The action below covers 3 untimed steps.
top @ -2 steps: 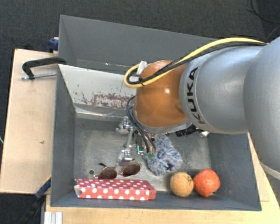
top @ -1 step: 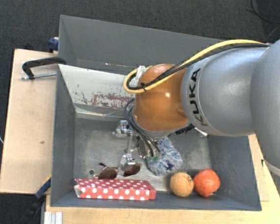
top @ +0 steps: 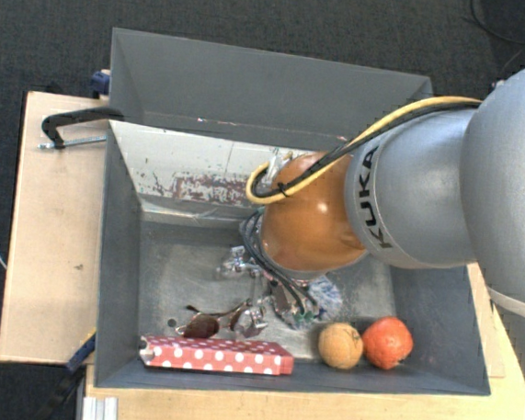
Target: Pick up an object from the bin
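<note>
A: What does the arm look like?
B: Silver-grey KUKA iiwa arm [top: 450,176], with fat rounded links. Black "KUKA" lettering [top: 367,201] runs along the wrist link.
A: And the wrist end?
B: Glossy orange dome cover [top: 308,218]. A yellow cable [top: 411,111] arcs over the link and loops at the cover's edge. Below are bare metal fittings [top: 236,265] and thin coloured wires [top: 297,307].

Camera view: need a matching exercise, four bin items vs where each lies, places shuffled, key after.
Things:
1. red white-dotted box
2. tan ball
3. orange ball
4. small dark brown thing

Places:
a. closest to the right wall of the bin
b. flat along the near wall
c. between the box and the orange ball
d. just behind the box's left half

Pairs: 1-b, 2-c, 3-a, 4-d.
</note>
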Motion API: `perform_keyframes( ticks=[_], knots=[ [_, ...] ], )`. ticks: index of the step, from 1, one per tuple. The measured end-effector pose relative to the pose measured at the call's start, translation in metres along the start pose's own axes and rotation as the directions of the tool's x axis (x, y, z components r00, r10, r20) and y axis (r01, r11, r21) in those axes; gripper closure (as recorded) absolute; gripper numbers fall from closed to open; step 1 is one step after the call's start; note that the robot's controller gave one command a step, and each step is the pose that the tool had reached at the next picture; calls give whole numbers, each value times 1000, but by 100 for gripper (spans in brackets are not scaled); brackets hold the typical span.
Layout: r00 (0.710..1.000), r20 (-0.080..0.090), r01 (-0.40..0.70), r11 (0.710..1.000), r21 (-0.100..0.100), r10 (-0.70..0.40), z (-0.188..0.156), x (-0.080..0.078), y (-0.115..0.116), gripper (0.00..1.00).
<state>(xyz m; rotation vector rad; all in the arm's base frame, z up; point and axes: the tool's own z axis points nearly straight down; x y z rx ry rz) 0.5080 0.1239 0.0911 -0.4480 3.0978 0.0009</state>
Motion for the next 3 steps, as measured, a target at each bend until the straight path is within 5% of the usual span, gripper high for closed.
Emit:
perform_keyframes(
  ticks=[1, 2, 3],
  knots=[
    [982, -2, 190, 982, -3, -190, 17, 3, -2, 100],
    [982, -2, 190, 982, -3, -190, 17, 3, -2, 100],
    [976, -7, 218, 976, -3, -218, -114, 34, -66, 100]
  ],
)
